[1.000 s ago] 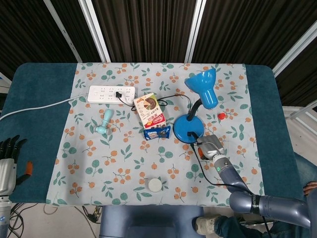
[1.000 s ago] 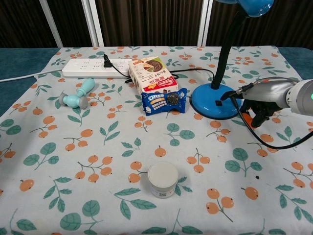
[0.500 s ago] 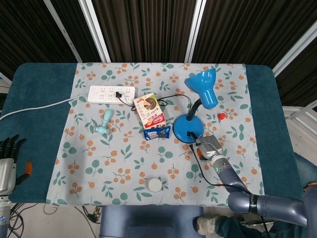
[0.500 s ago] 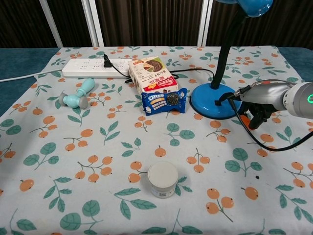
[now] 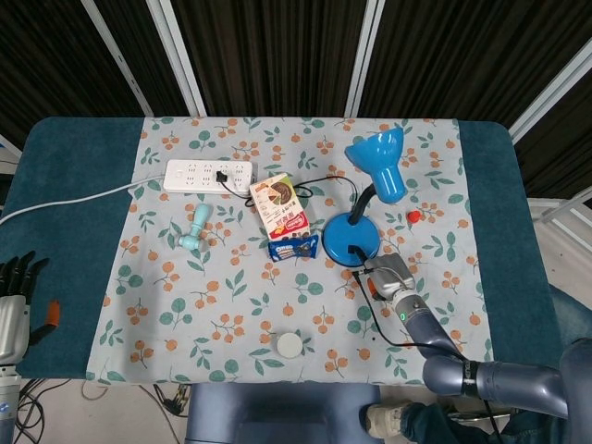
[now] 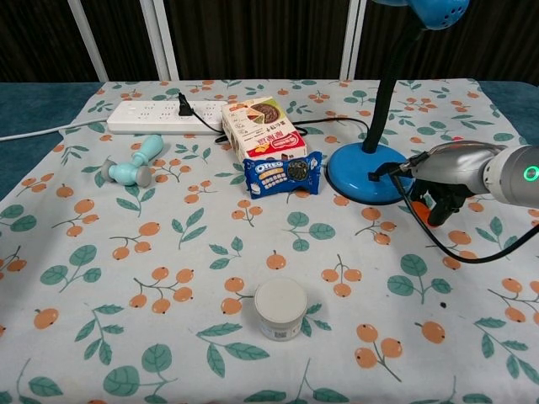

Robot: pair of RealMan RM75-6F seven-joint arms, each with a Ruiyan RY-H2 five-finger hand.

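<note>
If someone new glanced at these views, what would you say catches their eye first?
Probably the blue desk lamp standing right of centre on the floral cloth, with the right hand at the near edge of its base. Left of it, a biscuit box stands behind an Oreo packet.

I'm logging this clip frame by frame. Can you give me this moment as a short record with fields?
setting: table with floral cloth
right hand: by the base of the blue desk lamp, a finger reaching over the base; contact cannot be told
left hand: off the cloth at the table's left edge, fingers apart, holding nothing
plugged in: black plug in white power strip
centre: snack box behind Oreo pack
left: teal massager
front: white jar
</note>
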